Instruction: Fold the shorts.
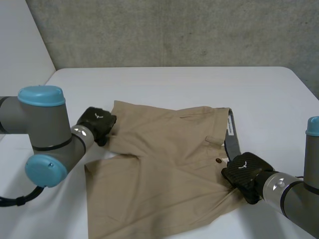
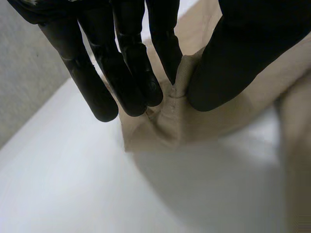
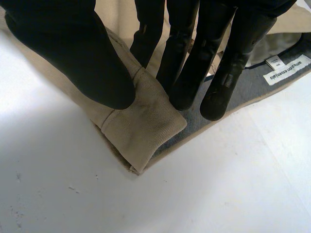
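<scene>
On white worktop, tan cotton shorts lie spread. Fingers and thumb of left hand pinch a leg-hem edge. The right hand pinches the waistband corner, grey lining at its fingertips.

white table: smooth matte top, rounded far corners | grey concrete wall: rising just behind the table's far edge, mottled | white panel: beyond the table's far left corner, beside the wall
</scene>
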